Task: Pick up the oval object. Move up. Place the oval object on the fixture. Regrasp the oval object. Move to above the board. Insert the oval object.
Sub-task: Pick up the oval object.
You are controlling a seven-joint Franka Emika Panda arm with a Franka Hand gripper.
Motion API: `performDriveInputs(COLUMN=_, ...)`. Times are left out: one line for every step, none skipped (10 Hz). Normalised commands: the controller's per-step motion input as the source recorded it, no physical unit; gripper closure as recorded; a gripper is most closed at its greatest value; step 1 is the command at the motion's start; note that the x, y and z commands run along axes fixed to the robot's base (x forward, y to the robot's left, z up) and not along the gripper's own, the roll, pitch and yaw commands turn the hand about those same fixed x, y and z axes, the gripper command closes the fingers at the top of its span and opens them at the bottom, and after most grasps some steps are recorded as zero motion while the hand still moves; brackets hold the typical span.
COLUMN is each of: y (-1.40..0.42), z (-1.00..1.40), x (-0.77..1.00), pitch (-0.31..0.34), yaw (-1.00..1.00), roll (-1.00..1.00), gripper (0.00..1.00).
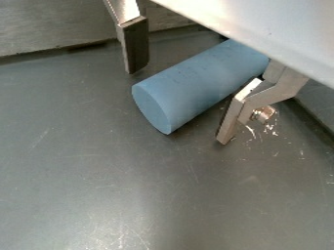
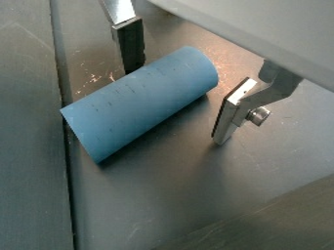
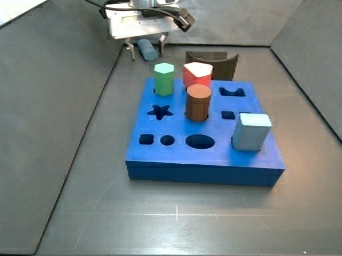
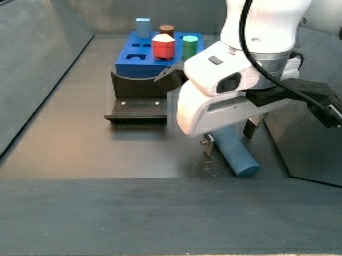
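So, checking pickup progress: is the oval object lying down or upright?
Lying on its side on the floor: the oval object rests lengthwise between the open gripper's fingers.

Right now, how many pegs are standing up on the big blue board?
4: a green peg, a red-and-white peg, an orange-brown cylinder and a pale blue square block. The gripper hovers behind the bright blue board, possibly hiding more.

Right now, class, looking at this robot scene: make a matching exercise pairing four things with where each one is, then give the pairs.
Things:
1. oval object
2. gripper
3. fixture
4. green peg

Places or states:
A. standing upright on the board
B. lying on the floor between the fingers
C. on the floor just behind the board in a side view
D. open, low over the floor, a finger on each side of the peg

Pairs: 1-B, 2-D, 3-C, 4-A
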Motion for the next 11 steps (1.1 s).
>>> performDriveInputs(y=0.00, z=0.00, x=0.00, pitch=0.000, yaw=0.00, roll=0.00, gripper=1.00)
performDriveInputs(y=0.00, z=0.00, x=0.00, pitch=0.000, yaw=0.00, roll=0.00, gripper=1.00)
performDriveInputs(y=0.00, z=0.00, x=0.00, pitch=0.000, yaw=0.00, roll=0.00, gripper=1.00)
performDriveInputs(y=0.00, z=0.00, x=0.00, pitch=0.000, yaw=0.00, roll=0.00, gripper=1.00)
performDriveInputs(y=0.00, z=0.00, x=0.00, pitch=0.000, yaw=0.00, roll=0.00, gripper=1.00)
performDriveInputs(y=0.00, z=0.00, x=0.00, pitch=0.000, yaw=0.00, roll=0.00, gripper=1.00)
performDriveInputs(y=0.00, z=0.00, x=0.00, pitch=0.000, yaw=0.00, roll=0.00, gripper=1.00)
performDriveInputs(y=0.00, z=0.00, x=0.00, pitch=0.000, yaw=0.00, roll=0.00, gripper=1.00)
performDriveInputs(y=0.00, z=0.00, x=0.00, pitch=0.000, yaw=0.00, roll=0.00, gripper=1.00)
performDriveInputs(y=0.00, z=0.00, x=0.00, pitch=0.000, yaw=0.00, roll=0.00, gripper=1.00)
performDriveInputs(y=0.00, z=0.00, x=0.00, pitch=0.000, yaw=0.00, roll=0.00, gripper=1.00)
